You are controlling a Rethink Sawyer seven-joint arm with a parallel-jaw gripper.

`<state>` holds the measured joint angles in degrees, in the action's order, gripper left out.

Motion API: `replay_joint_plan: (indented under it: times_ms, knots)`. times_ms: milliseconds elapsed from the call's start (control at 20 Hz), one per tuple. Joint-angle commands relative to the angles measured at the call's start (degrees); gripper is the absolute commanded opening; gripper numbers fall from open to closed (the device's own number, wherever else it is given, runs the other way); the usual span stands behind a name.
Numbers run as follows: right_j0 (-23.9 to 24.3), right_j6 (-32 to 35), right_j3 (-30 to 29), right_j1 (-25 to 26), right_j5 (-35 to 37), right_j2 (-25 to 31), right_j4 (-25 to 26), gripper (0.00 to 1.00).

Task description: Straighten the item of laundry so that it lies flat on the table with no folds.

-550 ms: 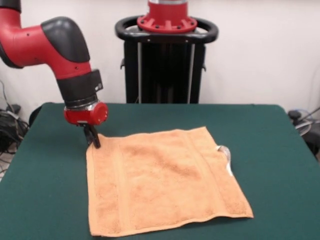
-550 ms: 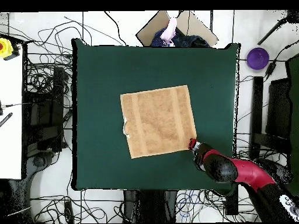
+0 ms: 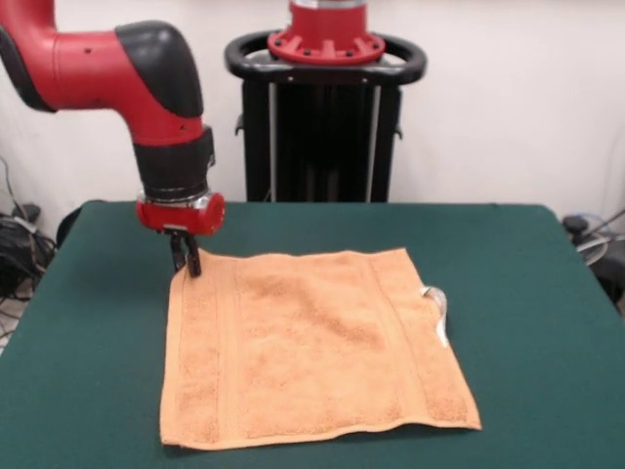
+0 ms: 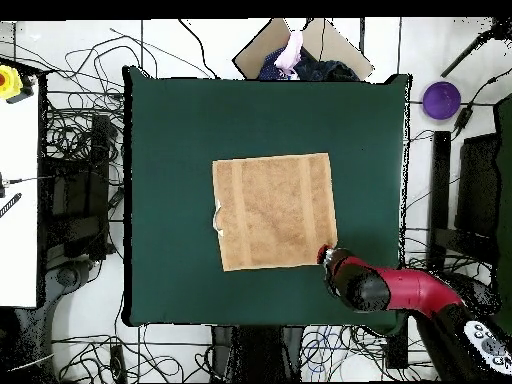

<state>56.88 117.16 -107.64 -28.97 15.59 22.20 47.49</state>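
The orange-tan towel (image 3: pixel 312 347) lies spread out almost flat on the dark green table (image 3: pixel 527 293), with border bands near its left and right edges and a small white tag (image 3: pixel 437 311) sticking out at its right edge. In the overhead view the towel (image 4: pixel 275 210) is a near-square in the table's middle, with the tag (image 4: pixel 217 215) at its left edge. My gripper (image 3: pixel 186 256) hangs straight down at the towel's far left corner, its tips at the corner's edge. They look close together. In the overhead view the gripper (image 4: pixel 326 255) is mostly hidden under the arm at the towel's lower right corner.
The robot's black pedestal (image 3: pixel 324 127) stands behind the table's far edge. Cables lie on the floor around the table (image 4: pixel 160 120). A cardboard box with clothes (image 4: pixel 305 55) sits beyond the table's top edge, and a purple round thing (image 4: pixel 441 99) lies at the upper right.
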Motion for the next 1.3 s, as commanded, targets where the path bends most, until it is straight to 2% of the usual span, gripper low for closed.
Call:
replay_joint_plan:
  times_ms: [50,250,450,1200,1250,1300]
  knots:
    - [-5.1,2.8,5.9,-3.1,4.6,-7.2,1.2,0.00]
    - [-5.7,4.8,5.5,-3.3,3.1,-8.5,-1.0,0.00]
    - [-5.1,3.5,5.7,-2.7,3.6,-7.9,-2.2,0.00]
    - [-6.9,5.2,5.2,-1.8,0.1,-10.4,-1.3,0.00]
    - [-7.7,5.6,5.3,-1.8,-0.5,-11.3,-1.3,1.00]
    - [-7.8,5.4,5.4,-1.9,-0.6,-11.3,-1.1,1.00]
